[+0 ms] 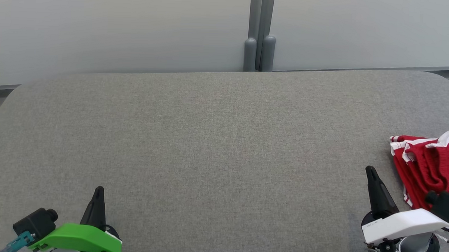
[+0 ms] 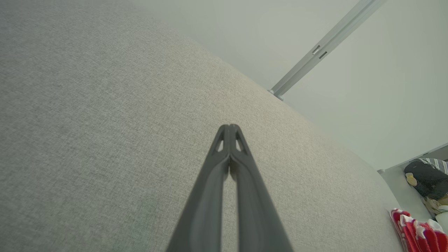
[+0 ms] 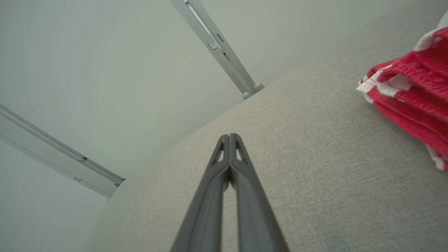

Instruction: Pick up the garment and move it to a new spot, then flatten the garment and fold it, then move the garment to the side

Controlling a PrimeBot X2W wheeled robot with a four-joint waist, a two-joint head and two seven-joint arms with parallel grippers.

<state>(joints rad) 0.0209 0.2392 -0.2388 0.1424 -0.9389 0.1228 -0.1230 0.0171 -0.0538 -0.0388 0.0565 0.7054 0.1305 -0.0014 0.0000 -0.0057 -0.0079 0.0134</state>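
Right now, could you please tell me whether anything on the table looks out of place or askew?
Only the red and white garment stands out: it lies in a rumpled, uneven pile at the right edge of the grey table, rather than spread flat. The right hand, shut and empty, sits beside it.

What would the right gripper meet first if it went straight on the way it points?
Probably bare grey table, not the red garment, which lies off to its right. The shut right gripper aims toward the far edge; depth is unclear.
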